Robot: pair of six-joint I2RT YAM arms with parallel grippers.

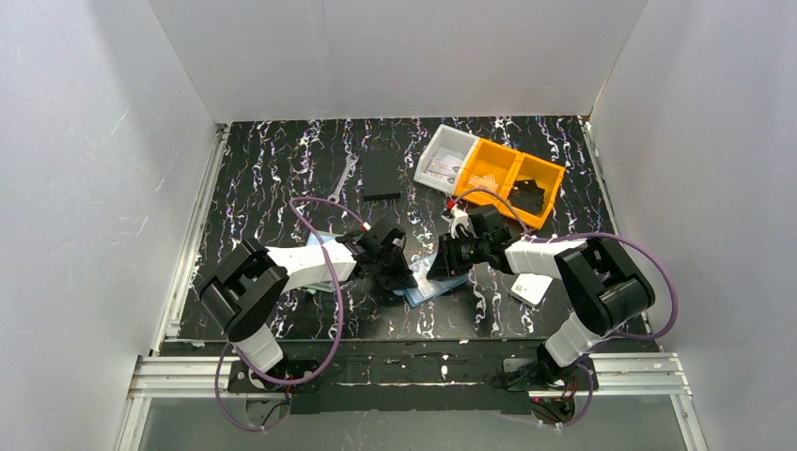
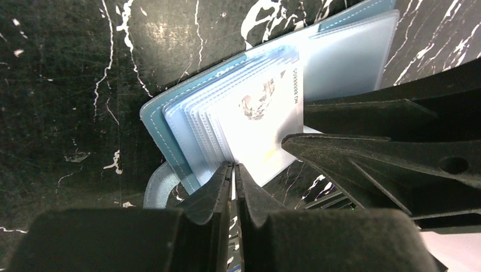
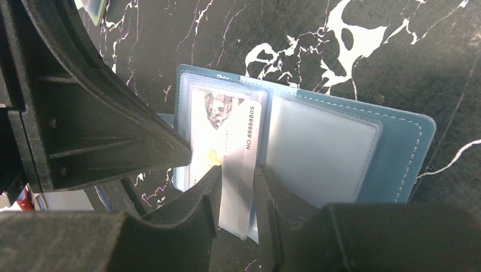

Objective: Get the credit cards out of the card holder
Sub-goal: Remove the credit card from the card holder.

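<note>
The blue card holder (image 1: 434, 287) lies open on the black table between my two grippers. In the left wrist view its clear pockets (image 2: 187, 122) fan out, and a pale credit card with a picture of a diamond lies on top. My left gripper (image 2: 233, 170) is shut on the thin edge of a pocket page at the holder's side. In the right wrist view the same card (image 3: 227, 133) sticks out of its pocket towards me. My right gripper (image 3: 237, 187) is open, with one finger on each side of the card's protruding end.
An orange bin (image 1: 512, 178) and a white bin (image 1: 446, 155) stand at the back right. A flat black rectangle (image 1: 382, 174) and a wrench (image 1: 343, 180) lie at the back. A white box (image 1: 531, 287) sits by the right arm. Pale cards (image 1: 322, 285) lie under the left arm.
</note>
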